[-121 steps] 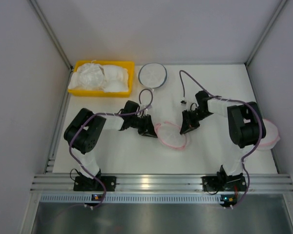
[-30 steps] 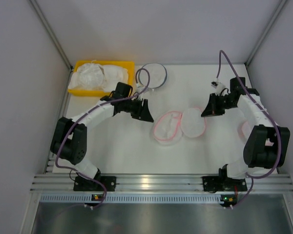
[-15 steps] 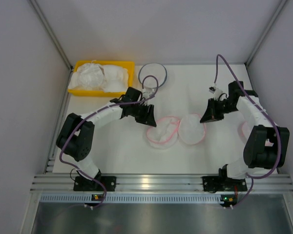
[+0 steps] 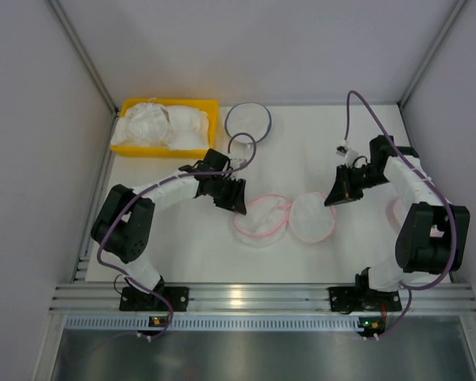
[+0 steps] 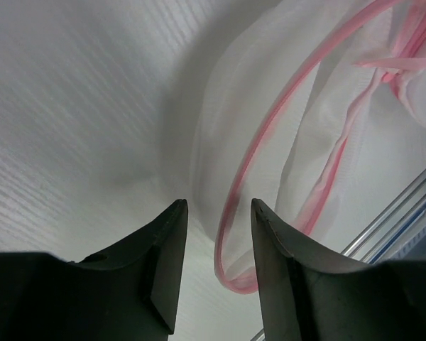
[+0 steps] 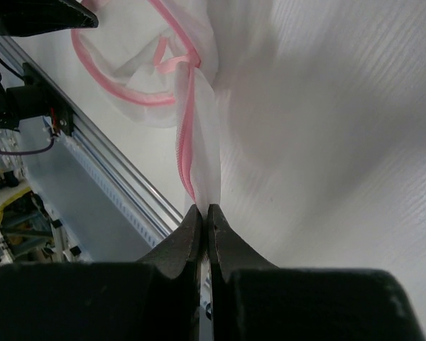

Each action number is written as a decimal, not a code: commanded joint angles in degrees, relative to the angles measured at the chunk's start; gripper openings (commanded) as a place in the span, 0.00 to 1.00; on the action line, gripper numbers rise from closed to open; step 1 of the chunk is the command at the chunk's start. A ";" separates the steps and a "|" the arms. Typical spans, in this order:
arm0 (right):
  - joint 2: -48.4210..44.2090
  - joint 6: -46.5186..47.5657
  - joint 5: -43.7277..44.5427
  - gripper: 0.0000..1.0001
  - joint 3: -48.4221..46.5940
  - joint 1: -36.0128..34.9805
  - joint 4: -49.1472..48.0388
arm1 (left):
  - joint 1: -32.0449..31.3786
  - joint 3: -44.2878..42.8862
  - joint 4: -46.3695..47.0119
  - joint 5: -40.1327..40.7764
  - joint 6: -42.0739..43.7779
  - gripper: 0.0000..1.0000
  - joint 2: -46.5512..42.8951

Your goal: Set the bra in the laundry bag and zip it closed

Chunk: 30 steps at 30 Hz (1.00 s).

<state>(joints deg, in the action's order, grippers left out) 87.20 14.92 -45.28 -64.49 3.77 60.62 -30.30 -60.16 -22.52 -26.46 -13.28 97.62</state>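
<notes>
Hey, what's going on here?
The right gripper is pinched shut on the edge of the round white mesh laundry bag with the pink rim, lying unzipped mid-table. The left gripper, jaws apart, hovers at its opposite rim. The soft white bras lie in the yellow plastic bin, back left.

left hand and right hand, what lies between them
The laundry bag, open in two round halves, lies between the left hand and the right hand, which pinches its edge; the top external view shows it.

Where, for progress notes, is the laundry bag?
Top view: the laundry bag lies mid-table between the left hand and the right hand, which pinches its edge.
</notes>
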 commanded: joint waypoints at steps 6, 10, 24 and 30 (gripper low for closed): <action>2.35 4.41 -5.08 0.00 -3.09 -0.25 4.15 | -0.02 -1.35 -2.34 -2.18 1.94 0.06 -3.58; 4.38 10.38 -7.80 0.00 -8.36 -0.25 13.70 | 0.07 -6.89 -3.49 -1.59 0.45 0.00 -6.47; 4.64 18.22 -15.55 0.00 -19.97 -1.05 25.16 | -0.90 -12.09 -6.66 21.37 -7.81 0.00 -14.75; 12.97 22.25 -10.98 0.00 -20.94 -0.96 25.16 | -0.19 -9.80 0.09 11.35 -7.38 0.00 -8.69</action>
<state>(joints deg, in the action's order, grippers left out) 95.37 33.01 -57.23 -83.02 3.36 76.34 -30.79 -71.00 -27.11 -9.26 -19.79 86.46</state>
